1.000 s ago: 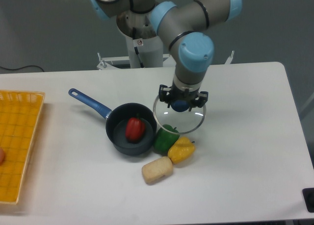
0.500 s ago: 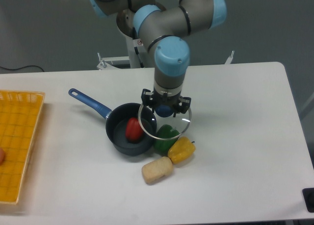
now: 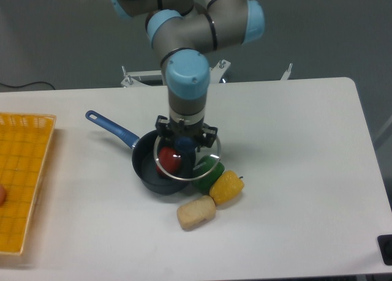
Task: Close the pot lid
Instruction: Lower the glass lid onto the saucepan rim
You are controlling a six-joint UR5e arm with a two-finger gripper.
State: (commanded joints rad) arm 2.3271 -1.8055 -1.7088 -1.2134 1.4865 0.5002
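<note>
The two-finger gripper [image 3: 184, 141] was clenched on the blue centre knob of the round clear glass lid [image 3: 187, 160], which hung just below the fingers, over the right part of the small dark blue saucepan [image 3: 147, 164] and a green pepper [image 3: 209, 172]. The pan sat near the middle of the white table [image 3: 294, 171]. A red pepper [image 3: 168, 161] inside showed blurred through the glass, and the fingertips themselves were hard to make out.

Big grey robot arm [image 3: 196, 24], round light blue caps on its joints, small black gripper [image 3: 184, 140] at the end, white stand behind
</note>
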